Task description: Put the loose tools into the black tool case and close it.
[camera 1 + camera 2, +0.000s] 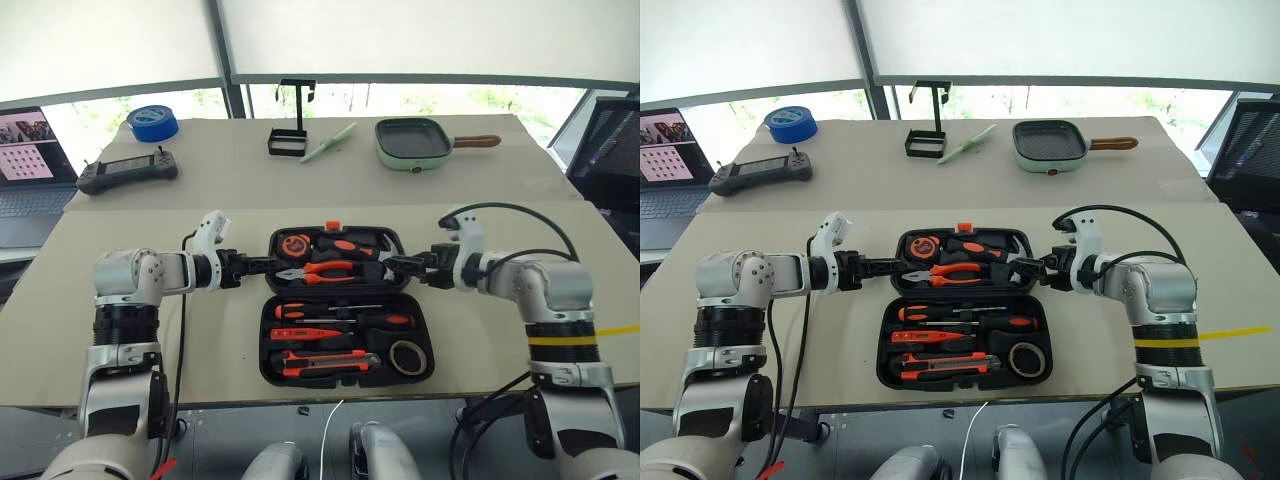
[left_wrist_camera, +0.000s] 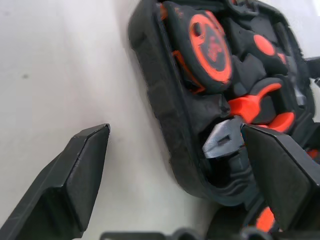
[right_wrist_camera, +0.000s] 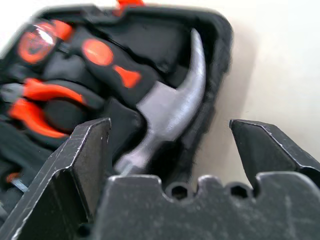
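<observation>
With tools lying seated in open black tool case (image 1: 345, 305) at table's near centre, closing step is beginning: left gripper (image 1: 262, 265) and right gripper (image 1: 398, 265), jaws gaping wide, are flanking far half; next, folding it over near half.

No text, label, brand, number or sign can be read anywhere in these views. The round orange-and-black tape measure (image 2: 210, 47), lying in the far half of the black plastic hinged tool case (image 1: 300, 375), carries an orange-red mark on the dark centre of its face, but its shape does not resolve into letters. The open laptop screen (image 1: 27, 145) at about ten o'clock on the tan table shows a pale grid of small tiles and a strip of pictures, with no legible words. The black handheld game controller (image 1: 127, 170) beside it shows nothing readable
</observation>
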`<state>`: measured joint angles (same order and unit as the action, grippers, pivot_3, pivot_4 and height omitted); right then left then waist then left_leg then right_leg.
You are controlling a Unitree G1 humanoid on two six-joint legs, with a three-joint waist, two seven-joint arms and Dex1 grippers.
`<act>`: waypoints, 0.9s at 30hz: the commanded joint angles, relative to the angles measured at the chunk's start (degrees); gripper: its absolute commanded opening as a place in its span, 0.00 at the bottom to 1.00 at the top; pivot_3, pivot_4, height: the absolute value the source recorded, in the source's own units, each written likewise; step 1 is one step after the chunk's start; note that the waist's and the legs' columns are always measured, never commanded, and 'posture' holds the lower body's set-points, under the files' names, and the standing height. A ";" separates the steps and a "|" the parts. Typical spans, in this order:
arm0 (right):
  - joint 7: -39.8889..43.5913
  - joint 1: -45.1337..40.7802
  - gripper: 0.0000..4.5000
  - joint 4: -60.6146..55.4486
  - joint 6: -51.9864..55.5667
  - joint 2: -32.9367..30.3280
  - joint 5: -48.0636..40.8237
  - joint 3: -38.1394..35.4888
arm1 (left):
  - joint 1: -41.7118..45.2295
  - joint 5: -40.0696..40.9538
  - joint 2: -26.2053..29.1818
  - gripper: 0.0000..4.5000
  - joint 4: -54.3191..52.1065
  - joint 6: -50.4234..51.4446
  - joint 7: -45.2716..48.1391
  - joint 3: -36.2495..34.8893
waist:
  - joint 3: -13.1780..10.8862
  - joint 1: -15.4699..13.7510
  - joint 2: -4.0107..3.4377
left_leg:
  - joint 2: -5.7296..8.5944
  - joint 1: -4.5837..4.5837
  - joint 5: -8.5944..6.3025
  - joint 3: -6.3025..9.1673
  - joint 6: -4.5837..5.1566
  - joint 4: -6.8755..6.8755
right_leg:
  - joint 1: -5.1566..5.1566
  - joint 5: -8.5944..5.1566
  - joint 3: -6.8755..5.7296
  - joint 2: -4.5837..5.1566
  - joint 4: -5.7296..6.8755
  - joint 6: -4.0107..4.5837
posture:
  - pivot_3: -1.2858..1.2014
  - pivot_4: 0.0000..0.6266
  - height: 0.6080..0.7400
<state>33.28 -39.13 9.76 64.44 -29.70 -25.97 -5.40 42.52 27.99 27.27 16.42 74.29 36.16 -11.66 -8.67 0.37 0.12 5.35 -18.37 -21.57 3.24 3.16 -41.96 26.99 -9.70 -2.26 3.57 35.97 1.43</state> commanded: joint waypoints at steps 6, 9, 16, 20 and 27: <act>-1.76 -1.13 0.39 0.15 -0.83 -0.14 0.27 -1.43 | -0.81 1.00 0.12 0.34 -2.68 -1.94 -0.28 1.37 | 0.01 0.45 -0.01 | 0.03 0.09 0.07 -0.02 -0.14 0.01 | -0.02 0.00 -0.02 0.00 -0.01 0.01 | 0.52 0.24 1.00; -1.29 -0.24 0.14 -1.41 -0.28 -0.61 -0.08 -1.07 | -1.02 1.58 0.00 0.07 -3.00 -1.81 -0.41 1.09 | 0.01 0.33 -0.02 | 0.03 0.11 0.09 -0.03 -0.17 0.00 | -0.02 -0.01 0.00 0.01 -0.06 0.02 | 0.52 0.24 1.00; -1.24 0.68 0.04 -3.25 0.56 -0.75 -0.55 -0.77 | -0.83 2.85 -0.25 0.01 -3.86 -1.11 -0.56 1.18 | 0.01 0.24 -0.02 | 0.04 0.14 0.11 -0.03 -0.21 0.01 | -0.06 -0.01 0.04 0.07 -0.07 0.03 | 0.52 0.24 1.00; -2.09 -0.12 0.04 -2.98 -0.11 0.27 -0.70 -1.58 | -1.35 4.07 -0.44 0.01 -5.47 -0.97 0.54 1.16 | 0.01 0.27 -0.02 | 0.04 0.13 0.11 -0.02 -0.20 0.00 | -0.06 -0.01 0.06 0.09 -0.07 0.03 | 0.52 0.24 1.00; -4.02 -2.46 0.04 -2.66 -3.62 2.06 0.28 -1.94 | -2.83 2.54 -1.49 0.01 -9.98 -9.94 1.07 1.58 | 0.01 0.31 -0.02 | 0.04 0.13 0.11 -0.03 -0.20 0.00 | -0.05 -0.01 0.10 0.09 -0.08 0.03 | 0.52 0.24 1.00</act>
<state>29.76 -39.40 8.24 64.06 -28.48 -25.75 -6.07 38.84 29.52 26.73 10.56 69.76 35.41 -10.62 -8.65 0.68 0.11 5.39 -18.25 -21.46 3.20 2.95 -41.97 26.94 -9.70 -2.17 3.66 35.89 1.45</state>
